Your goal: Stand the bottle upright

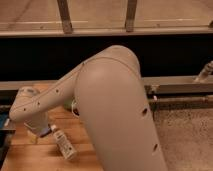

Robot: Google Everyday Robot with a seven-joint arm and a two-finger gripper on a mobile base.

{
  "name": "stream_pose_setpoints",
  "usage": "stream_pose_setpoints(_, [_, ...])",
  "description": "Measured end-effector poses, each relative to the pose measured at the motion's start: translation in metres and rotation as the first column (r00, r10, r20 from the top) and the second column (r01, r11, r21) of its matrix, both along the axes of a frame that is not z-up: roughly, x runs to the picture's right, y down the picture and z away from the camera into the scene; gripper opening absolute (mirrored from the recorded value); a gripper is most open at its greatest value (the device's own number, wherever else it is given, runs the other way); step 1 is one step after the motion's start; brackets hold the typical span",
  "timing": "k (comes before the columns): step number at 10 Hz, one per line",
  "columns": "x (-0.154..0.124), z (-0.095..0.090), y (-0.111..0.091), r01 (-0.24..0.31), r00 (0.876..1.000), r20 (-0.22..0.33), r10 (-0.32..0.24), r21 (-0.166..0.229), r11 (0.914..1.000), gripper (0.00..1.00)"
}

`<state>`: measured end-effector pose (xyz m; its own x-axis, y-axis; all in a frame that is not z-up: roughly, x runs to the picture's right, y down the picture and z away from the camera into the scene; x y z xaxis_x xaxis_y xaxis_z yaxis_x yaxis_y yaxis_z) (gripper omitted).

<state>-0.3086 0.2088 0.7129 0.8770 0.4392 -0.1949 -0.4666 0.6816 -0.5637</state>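
Observation:
The bottle (64, 144), small and pale with a white cap, lies on its side on the wooden table (25, 159), cap end pointing up-left. My gripper (38, 131) hangs below the wrist at the table's left, just left of the bottle's cap end and low over the wood. It looks open, with nothing between its fingers, and the bottle lies free beside it. My big pale arm (115, 110) fills the middle of the view and hides most of the table behind it.
A sliver of something green (73, 106) peeks out at the arm's edge. A dark blue-grey object (5, 131) sits at the table's left edge. A grey rail (180, 87) runs behind, with speckled floor (187, 137) to the right.

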Motion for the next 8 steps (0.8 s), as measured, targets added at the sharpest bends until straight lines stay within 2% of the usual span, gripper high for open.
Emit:
stream_pose_setpoints(2, [0.003,0.01,0.008,0.02,0.999,-0.034,-0.02,-0.015,0.9997,0.72])
stream_pose_setpoints(5, [0.009,0.023,0.011,0.02,0.997,-0.072,-0.021,-0.022,0.9996,0.72])
stream_pose_setpoints(8, [0.005,0.038,0.011,0.042,0.993,-0.11,-0.042,-0.002,0.9991,0.72])
